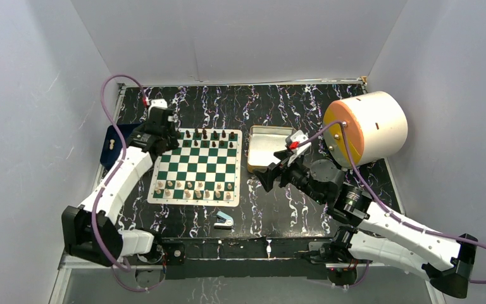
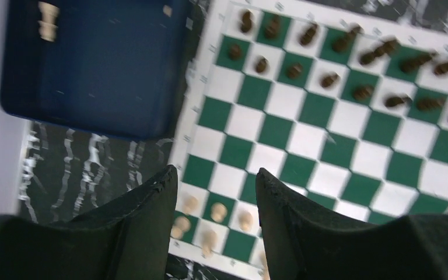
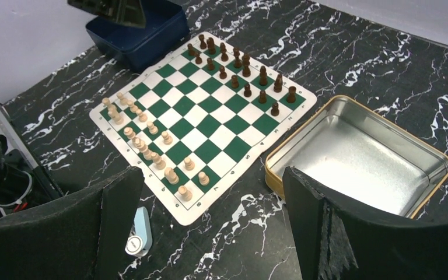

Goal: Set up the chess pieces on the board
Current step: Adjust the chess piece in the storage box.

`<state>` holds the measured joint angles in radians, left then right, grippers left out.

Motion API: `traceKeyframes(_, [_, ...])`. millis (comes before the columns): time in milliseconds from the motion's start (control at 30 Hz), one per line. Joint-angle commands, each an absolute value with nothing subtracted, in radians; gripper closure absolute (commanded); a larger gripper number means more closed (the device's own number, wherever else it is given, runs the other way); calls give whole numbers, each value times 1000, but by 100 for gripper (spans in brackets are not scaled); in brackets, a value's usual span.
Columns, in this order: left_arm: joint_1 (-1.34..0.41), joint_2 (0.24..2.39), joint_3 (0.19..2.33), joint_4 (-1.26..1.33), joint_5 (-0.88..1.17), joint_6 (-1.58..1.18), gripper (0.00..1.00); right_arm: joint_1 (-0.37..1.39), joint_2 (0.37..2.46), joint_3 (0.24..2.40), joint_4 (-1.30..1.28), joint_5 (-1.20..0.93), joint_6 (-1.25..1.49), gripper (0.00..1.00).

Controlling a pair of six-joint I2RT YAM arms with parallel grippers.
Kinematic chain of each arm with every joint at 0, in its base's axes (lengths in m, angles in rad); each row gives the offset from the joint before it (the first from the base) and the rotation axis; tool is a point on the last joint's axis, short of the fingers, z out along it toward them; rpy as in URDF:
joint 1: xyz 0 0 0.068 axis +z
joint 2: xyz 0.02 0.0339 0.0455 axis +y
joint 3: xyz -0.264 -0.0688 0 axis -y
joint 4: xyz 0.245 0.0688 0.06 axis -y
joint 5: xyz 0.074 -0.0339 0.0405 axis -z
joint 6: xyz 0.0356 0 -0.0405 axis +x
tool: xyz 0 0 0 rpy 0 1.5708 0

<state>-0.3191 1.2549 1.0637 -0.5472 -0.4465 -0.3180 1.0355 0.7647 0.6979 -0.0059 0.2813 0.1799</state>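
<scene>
Hovering over the 11 o'clock corner of the board [image 1: 197, 168], the left gripper [image 2: 216, 178] points down with its two fingers apart. Nothing sits between them, so it is let go and empty. The left arm reaches far out from its base and bends at the elbow. I think it hangs there because the blue tray [image 2: 93, 70] lies just at 9 o'clock from it, and at least one pale piece [image 2: 48, 20] waits inside.

The board lies flat on the left half of the table. The dark pieces [image 1: 209, 135] stand in two rows along its 12 o'clock edge. The pale pieces [image 1: 193, 189] stand in two rows along its 6 o'clock edge. The middle squares are bare, so the job looks nearly done.

The right gripper [image 3: 211, 172] is spread wide and holds nothing. Its arm bends low, at 3 o'clock from the board, beside the silver tin [image 3: 356, 157]. The tin looks empty, so I guess this arm is just keeping out of the way.
</scene>
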Motion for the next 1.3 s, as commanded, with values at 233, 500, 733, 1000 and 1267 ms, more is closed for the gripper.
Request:
traceKeyframes(233, [-37, 1407, 1171, -361, -517, 71, 51, 1034, 666, 722, 34, 245, 211, 2])
traceKeyframes(500, [141, 1525, 1102, -126, -529, 163, 54, 1033, 646, 658, 76, 254, 190, 1])
traceKeyframes(733, [231, 1676, 1150, -63, -507, 159, 55, 1034, 650, 606, 121, 291, 175, 1])
traceKeyframes(1000, [233, 1780, 1174, 19, -501, 191, 69, 1034, 674, 580, 205, 296, 170, 1])
traceKeyframes(1267, [241, 1847, 1190, 58, -538, 230, 71, 1033, 695, 586, 189, 303, 161, 1])
